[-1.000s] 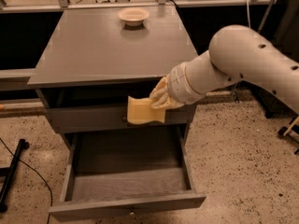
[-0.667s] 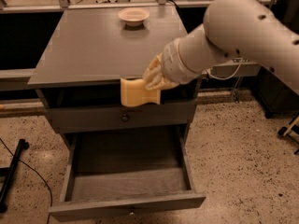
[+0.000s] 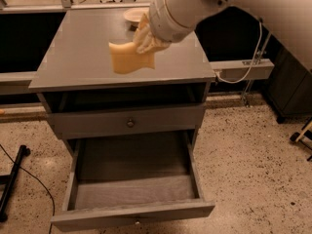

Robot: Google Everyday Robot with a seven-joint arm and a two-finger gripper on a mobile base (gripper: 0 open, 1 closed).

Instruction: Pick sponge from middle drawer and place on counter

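Note:
The pale yellow sponge [image 3: 130, 57] with wavy edges hangs in the air above the front half of the grey counter [image 3: 78, 57]. My gripper [image 3: 145, 39] is shut on the sponge's upper right edge, with the white arm reaching in from the upper right. The middle drawer [image 3: 131, 179] is pulled open below, and its ribbed grey floor holds nothing.
A round cream bowl [image 3: 134, 14] stands at the back of the counter, partly behind my arm. A knobbed grey drawer [image 3: 129, 123] is shut above the open one. A black stand [image 3: 12, 179] lies on the speckled floor at left. A cable and dark cabinet are at right.
My gripper has lifted the sponge from in front of the knobbed drawer up and back, so it now hangs over the counter.

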